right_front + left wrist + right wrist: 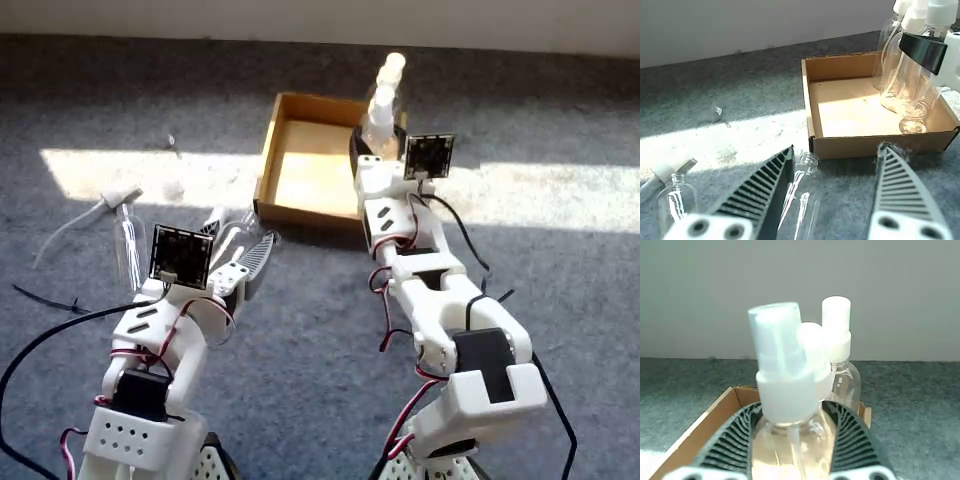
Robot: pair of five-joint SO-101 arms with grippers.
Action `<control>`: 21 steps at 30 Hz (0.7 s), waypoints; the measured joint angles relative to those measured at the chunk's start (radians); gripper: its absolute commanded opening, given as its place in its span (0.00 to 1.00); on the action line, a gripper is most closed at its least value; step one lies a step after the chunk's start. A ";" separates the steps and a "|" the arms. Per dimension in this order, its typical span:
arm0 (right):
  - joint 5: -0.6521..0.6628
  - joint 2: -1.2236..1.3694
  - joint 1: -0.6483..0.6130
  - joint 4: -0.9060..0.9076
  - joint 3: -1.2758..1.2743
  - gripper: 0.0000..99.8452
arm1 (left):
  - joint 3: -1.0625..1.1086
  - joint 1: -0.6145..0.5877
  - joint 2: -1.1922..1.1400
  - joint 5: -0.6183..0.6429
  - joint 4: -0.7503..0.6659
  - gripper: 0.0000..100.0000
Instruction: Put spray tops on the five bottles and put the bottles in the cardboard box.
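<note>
Closest to the arm bases, on the grey carpeted surface, the left gripper sits low with its jaws spread wide and nothing pinched. An uncapped bottle lies on its side inside that gap, just beside one jaw with its open neck pointing toward the box, so the arm looks lined up to close on it once a top is ready. A second uncapped bottle lies on its side a little off to the side, outside the jaws, and a loose spray top with its dip tube lies near it, probably kept within easy reach for fitting. Beyond these comes the cardboard box, open side up, its front wall just past the left jaw tips. Over its far right corner the right gripper is pinching a capped bottle by the body just under the collar, upright, which keeps the spray head clear and suits a straight lowering; whether its base touches the box floor I cannot tell. Farthest back, two more capped bottles stand upright in that same corner, close together and just behind the held one, likely packed tight to leave room for the remaining two.
</note>
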State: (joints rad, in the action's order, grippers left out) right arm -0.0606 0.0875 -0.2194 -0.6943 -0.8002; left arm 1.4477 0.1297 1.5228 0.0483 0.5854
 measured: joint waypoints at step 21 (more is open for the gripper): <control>-0.003 0.000 0.002 -0.101 -0.112 0.00 | 0.000 0.000 0.000 0.000 0.000 0.25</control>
State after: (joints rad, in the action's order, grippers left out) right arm -0.0637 0.0875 -0.2179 -0.7956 -0.9122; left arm 1.4477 0.1297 1.5228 0.0483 0.5854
